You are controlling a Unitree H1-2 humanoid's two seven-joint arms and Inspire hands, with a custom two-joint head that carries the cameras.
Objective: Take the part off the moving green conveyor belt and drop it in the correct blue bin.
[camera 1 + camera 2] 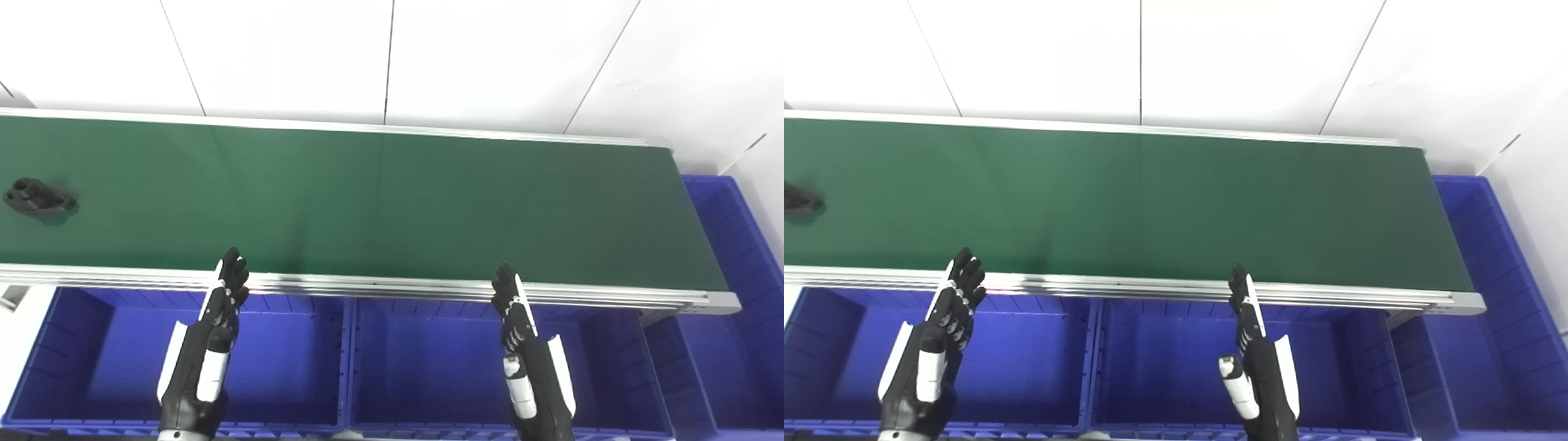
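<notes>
**Well upstream: the part lies far left of both waiting hands**

Clearly nothing has been picked yet. The black part (40,198), a small bracket-like casting with round holes, lies on the green conveyor belt (392,202) at its far left end, roughly midway across the belt's width. Its long axis runs mostly along the belt, tilted slightly so that its right end sits nearer the robot.

Both hands hover over the blue bins, fingertips reaching up to the belt's near aluminium rail (367,285). The left hand (214,324) is above the left blue bin (67,343); the right hand (520,343) is above the middle blue bin (612,361). Each has its fingers stretched out straight and holds nothing.

From the left hand the part lies away to the left and farther back; the right hand is well apart from it. By my judgement the left hand is the nearer one for the grab. A third blue bin (744,257) stands past the belt's right end.
</notes>
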